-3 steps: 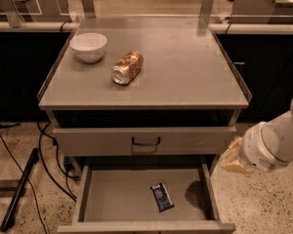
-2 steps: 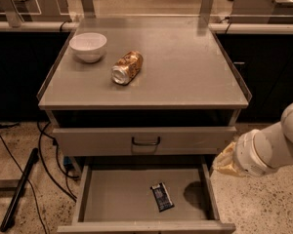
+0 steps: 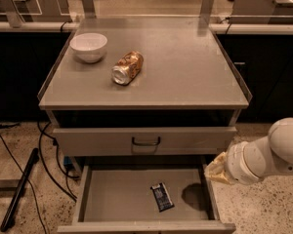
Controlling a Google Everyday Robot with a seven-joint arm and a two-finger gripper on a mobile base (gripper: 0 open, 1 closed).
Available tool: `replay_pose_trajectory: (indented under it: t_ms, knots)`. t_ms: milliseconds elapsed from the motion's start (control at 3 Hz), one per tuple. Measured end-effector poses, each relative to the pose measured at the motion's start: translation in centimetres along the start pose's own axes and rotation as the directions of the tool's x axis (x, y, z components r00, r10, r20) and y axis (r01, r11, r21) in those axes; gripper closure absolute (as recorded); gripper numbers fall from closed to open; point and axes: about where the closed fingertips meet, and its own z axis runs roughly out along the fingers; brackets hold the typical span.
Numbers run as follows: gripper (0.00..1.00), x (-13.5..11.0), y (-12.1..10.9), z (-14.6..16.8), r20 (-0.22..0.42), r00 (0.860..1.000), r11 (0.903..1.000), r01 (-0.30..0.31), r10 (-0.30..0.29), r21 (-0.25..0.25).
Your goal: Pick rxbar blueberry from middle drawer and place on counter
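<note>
– Blue rxbar blueberry, where?
– Flat on middle drawer floor, right of centre. Drawer pulled out, below counter.
– Gripper?
– Just above drawer's right wall, apart from the bar. Wide or closed, cannot tell.

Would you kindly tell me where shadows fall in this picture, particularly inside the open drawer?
Camera view: a dark shadow blot lies on the middle drawer floor right of the rxbar blueberry, below the gripper at the drawer's right wall; the counter is evenly lit.
</note>
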Motion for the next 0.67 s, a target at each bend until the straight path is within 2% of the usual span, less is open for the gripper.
replay_pose_trajectory:
  t_ms: [333,667]
  knots:
    - [1.00,1.2,0.3,1.3,-0.021,1.000,0.9998,-0.002,0.002,-0.022]
    - [1.00,2.6,1.0,4.6,0.010,1.000,0.9986,0.007,-0.007,-0.052]
